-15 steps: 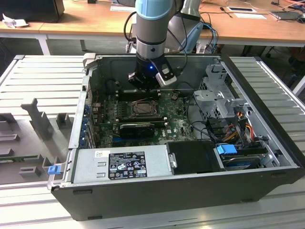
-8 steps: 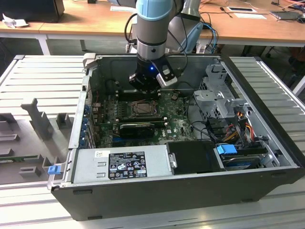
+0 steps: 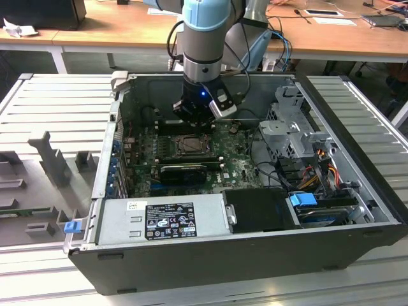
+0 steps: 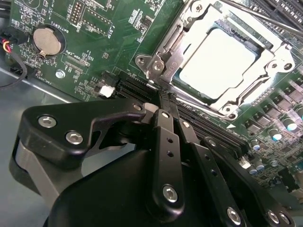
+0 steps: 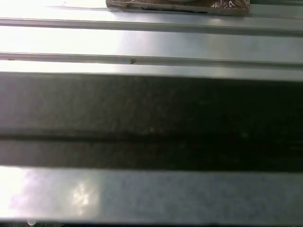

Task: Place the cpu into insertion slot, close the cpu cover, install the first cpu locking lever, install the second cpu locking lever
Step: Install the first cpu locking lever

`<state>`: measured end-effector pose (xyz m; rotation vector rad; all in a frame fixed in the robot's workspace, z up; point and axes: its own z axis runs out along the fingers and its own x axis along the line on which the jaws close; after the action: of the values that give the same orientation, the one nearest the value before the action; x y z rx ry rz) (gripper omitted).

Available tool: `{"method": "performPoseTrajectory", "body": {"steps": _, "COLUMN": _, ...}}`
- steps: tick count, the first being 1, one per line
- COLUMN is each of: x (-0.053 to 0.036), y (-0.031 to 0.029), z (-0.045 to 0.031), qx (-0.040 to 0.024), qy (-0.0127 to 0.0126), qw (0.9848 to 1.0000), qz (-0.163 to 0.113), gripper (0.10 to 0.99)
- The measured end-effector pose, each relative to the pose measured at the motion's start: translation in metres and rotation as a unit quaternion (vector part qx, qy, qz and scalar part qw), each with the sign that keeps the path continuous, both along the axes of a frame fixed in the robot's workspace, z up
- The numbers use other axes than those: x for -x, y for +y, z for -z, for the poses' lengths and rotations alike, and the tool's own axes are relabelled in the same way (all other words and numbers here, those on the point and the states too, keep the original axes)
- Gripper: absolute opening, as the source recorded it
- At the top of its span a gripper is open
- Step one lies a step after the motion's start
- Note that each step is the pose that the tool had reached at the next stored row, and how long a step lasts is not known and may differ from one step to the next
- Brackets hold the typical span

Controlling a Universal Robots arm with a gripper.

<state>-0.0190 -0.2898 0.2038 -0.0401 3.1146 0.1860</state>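
Nearest the camera in the second wrist view, the tool point(image 4: 163, 106) has its black fingers point(image 4: 165, 156) pressed together, clenched on nothing, their tips low over the long dark memory slots point(image 4: 199, 125) of the green motherboard point(image 4: 94, 42). Just beyond them lies the insertion slot point(image 4: 277, 56), with the cpu point(image 4: 218, 64) seated flat inside and the cpu cover point(image 4: 189, 38) folded down around it. A thin locking lever point(image 4: 258, 14) runs along the slot's far edge. To latch well, I judge the closed tips should push the lever's end sideways under its hook, steadily, clear of the cpu face. In the exterior view the arm point(image 3: 203, 38) stands over the open computer case point(image 3: 248, 255).
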Motion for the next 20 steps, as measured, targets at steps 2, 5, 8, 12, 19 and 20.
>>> {"method": "performPoseTrajectory", "body": {"steps": 2, "x": 0.0, "y": 0.0001, "z": 0.0003, "qx": 0.0005, "qy": 0.0, "qw": 1.0, "qz": 0.0, "gripper": 0.106}}
{"method": "performPoseTrajectory", "body": {"steps": 5, "x": 0.0, "y": 0.0001, "z": 0.0005, "qx": 0.0012, "qy": 0.0, "qw": 1.0, "qz": 0.0, "gripper": 0.106}}
{"method": "performPoseTrajectory", "body": {"steps": 8, "x": 0.0, "y": 0.0001, "z": 0.0005, "qx": 0.0039, "qy": -0.0001, "qw": 1.0, "qz": 0.0, "gripper": 0.106}}
{"method": "performPoseTrajectory", "body": {"steps": 12, "x": 0.0, "y": 0.0001, "z": 0.0005, "qx": 0.0084, "qy": -0.0001, "qw": 1.0, "qz": 0.0, "gripper": 0.106}}
{"method": "performPoseTrajectory", "body": {"steps": 19, "x": 0.0, "y": 0.0, "z": -0.001, "qx": 0.011, "qy": -0.0001, "qw": 0.9999, "qz": 0.0, "gripper": 0.106}}
{"method": "performPoseTrajectory", "body": {"steps": 20, "x": 0.0, "y": 0.0001, "z": -0.0012, "qx": 0.0109, "qy": -0.0001, "qw": 0.9999, "qz": 0.0, "gripper": 0.106}}
